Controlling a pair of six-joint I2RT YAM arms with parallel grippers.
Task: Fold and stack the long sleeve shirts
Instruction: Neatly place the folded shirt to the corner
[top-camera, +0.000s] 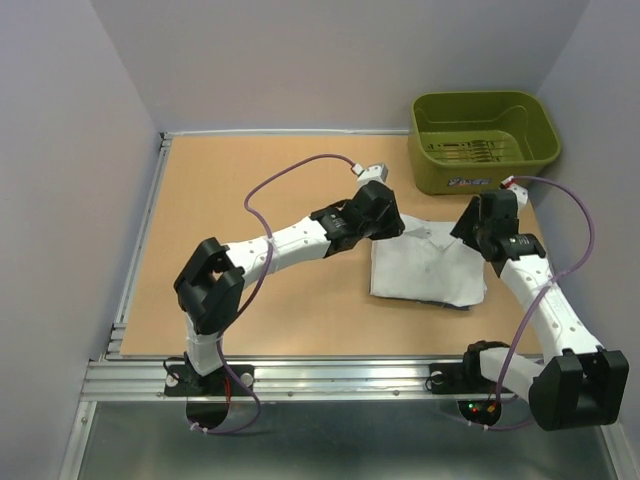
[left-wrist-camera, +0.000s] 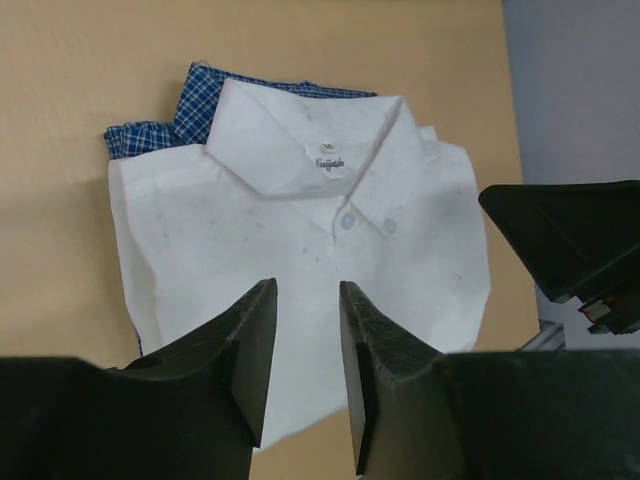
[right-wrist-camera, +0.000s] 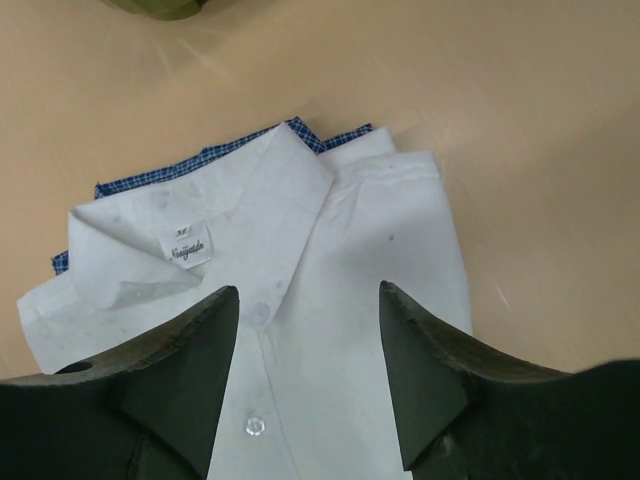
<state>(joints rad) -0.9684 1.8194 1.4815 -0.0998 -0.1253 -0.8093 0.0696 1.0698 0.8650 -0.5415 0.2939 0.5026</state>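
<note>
The white long sleeve shirt (top-camera: 428, 268) lies folded on the table, collar toward the back, buttons up. Under it lies the blue checked shirt (left-wrist-camera: 205, 95), of which only the collar and a strip of edge (right-wrist-camera: 150, 172) stick out past the white collar. My left gripper (left-wrist-camera: 306, 288) hovers over the white shirt's left side, its jaws a narrow gap apart and empty. My right gripper (right-wrist-camera: 308, 288) hangs above the button placket (right-wrist-camera: 258, 314) near the collar, jaws wide apart with nothing between them. In the top view both grippers (top-camera: 385, 215) (top-camera: 478, 228) flank the collar end.
An olive-green bin (top-camera: 484, 140) stands at the back right, close behind the shirts. The right arm's dark fingers (left-wrist-camera: 570, 235) show at the right of the left wrist view. Grey walls enclose the wooden table (top-camera: 260, 170) on three sides.
</note>
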